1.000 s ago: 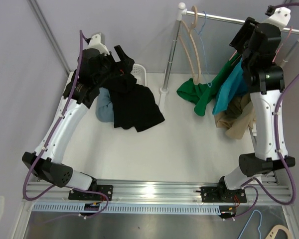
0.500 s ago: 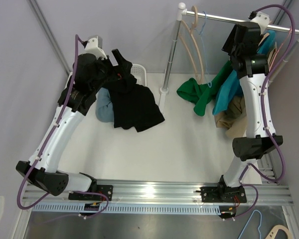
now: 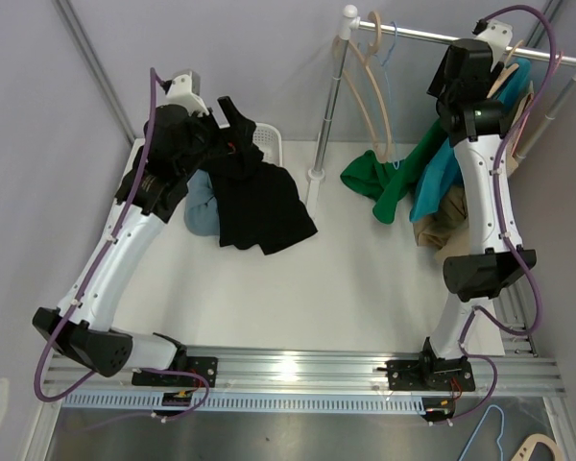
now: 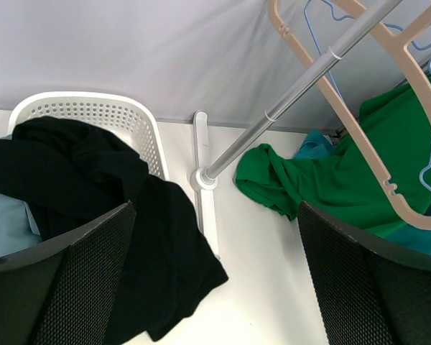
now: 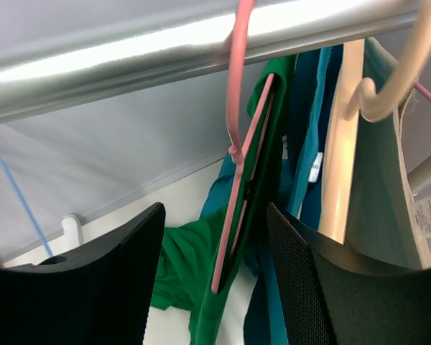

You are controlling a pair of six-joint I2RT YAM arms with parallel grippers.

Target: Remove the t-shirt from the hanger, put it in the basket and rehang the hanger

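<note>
A green t-shirt [image 3: 384, 182] hangs on a pink hanger [image 5: 233, 208] hooked over the metal rail [image 3: 432, 36] and droops down to the table. In the right wrist view the green t-shirt [image 5: 201, 287] and the pink hanger lie between my open fingers. My right gripper [image 3: 456, 72] is raised just under the rail [image 5: 129, 65]; seen from its wrist [image 5: 215, 287] it is open and holds nothing. My left gripper [image 3: 232, 120] is open and empty, seen from its wrist [image 4: 215, 287], above a black t-shirt [image 3: 259, 202].
The black t-shirt [image 4: 93, 180] spills out of a white basket [image 4: 86, 108] that also holds a light blue garment [image 3: 202, 206]. A teal shirt [image 3: 442, 173] and tan garment [image 3: 456, 235] hang right of the green one. Beige hangers [image 3: 370, 86] and the rack post [image 3: 331, 106] stand nearby.
My right arm has lowered and swung left, bringing its gripper to the rail around the pink hanger. The left arm has barely shifted.
</note>
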